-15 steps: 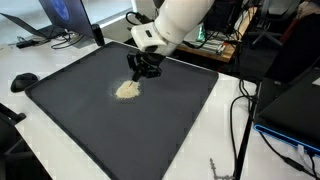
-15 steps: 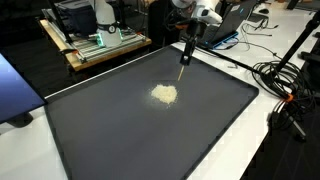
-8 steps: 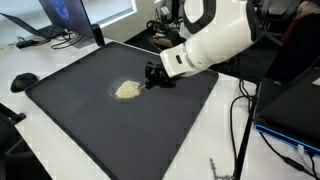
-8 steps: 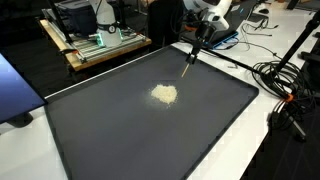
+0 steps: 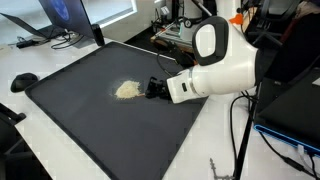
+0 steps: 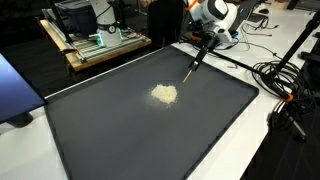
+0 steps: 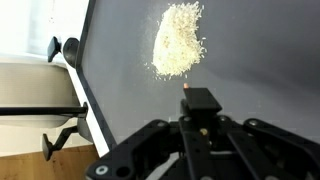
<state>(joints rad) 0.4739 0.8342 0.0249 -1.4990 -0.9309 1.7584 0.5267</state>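
Observation:
A small pile of pale crumbs point(image 5: 127, 89) point(image 6: 164, 94) point(image 7: 178, 40) lies on a large dark mat point(image 5: 80, 115) point(image 6: 130, 135) point(image 7: 265, 60). My gripper point(image 5: 153, 89) point(image 6: 205, 44) point(image 7: 200, 122) is shut on a thin stick-like tool point(image 6: 193, 64) with a black block point(image 7: 200, 100) at the jaws. The arm leans low over the mat, and the tool's orange-tan tip sits just beside the pile, a little short of its near edge. I cannot tell whether the tip touches the mat.
A laptop point(image 5: 55, 15) sits beyond the mat's far corner, and a black mouse beside its left corner. Cables point(image 5: 240, 120) point(image 6: 285, 80) run along the white table's edge. A wooden cart with equipment point(image 6: 100, 45) stands behind, and a blue screen point(image 6: 15, 90) is at the side.
The arm has swung from above the pile down to its side and now lies tilted low over the mat. The tool stays gripped; the pile looks unchanged.

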